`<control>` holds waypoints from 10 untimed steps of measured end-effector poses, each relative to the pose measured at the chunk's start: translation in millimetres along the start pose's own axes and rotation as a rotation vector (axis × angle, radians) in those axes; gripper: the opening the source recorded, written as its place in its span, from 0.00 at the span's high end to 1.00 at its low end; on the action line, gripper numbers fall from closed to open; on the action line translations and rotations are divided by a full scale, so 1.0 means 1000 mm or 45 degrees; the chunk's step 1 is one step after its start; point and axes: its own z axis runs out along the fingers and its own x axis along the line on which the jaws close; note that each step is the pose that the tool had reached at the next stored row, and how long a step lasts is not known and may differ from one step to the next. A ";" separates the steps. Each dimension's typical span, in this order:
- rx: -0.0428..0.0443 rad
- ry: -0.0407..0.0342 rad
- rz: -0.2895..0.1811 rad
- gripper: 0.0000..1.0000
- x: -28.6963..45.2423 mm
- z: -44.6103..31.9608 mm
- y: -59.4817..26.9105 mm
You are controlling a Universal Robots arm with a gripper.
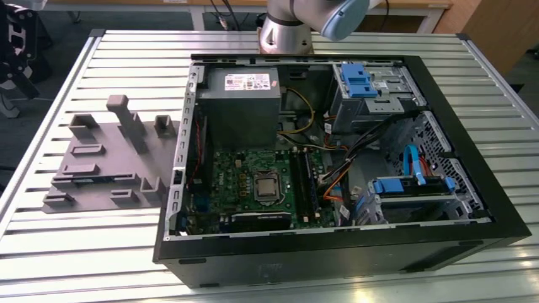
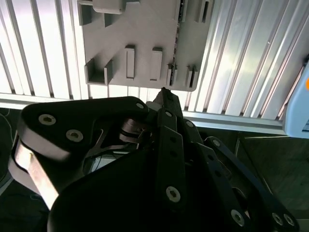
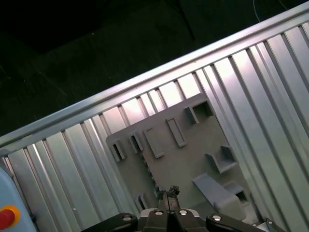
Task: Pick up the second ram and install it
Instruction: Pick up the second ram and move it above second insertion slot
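Exterior view: a grey fixture (image 1: 101, 164) with posts and pockets lies on the slatted table (image 1: 84, 252). The open computer case (image 1: 337, 252) stands just beside the fixture, on the exterior view's right, with its green motherboard (image 1: 227, 170) exposed. The arm's base (image 1: 284, 35) rises beyond the case. Second wrist view: the second ram (image 2: 178, 19) appears as a thin dark strip standing on edge in a slot of the fixture. Both wrist views: the gripper (image 3: 169, 190) hangs above the fixture and apart from it. Its fingers are drawn together with nothing between them, and its tips are over the part of the fixture that bears the strip.
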 end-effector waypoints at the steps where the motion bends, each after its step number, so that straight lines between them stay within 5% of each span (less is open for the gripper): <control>1: 0.000 0.0001 -0.003 0.89 0.0000 0.0000 0.0000; 10: -0.002 0.0029 -0.097 0.89 0.0006 0.0015 -0.0003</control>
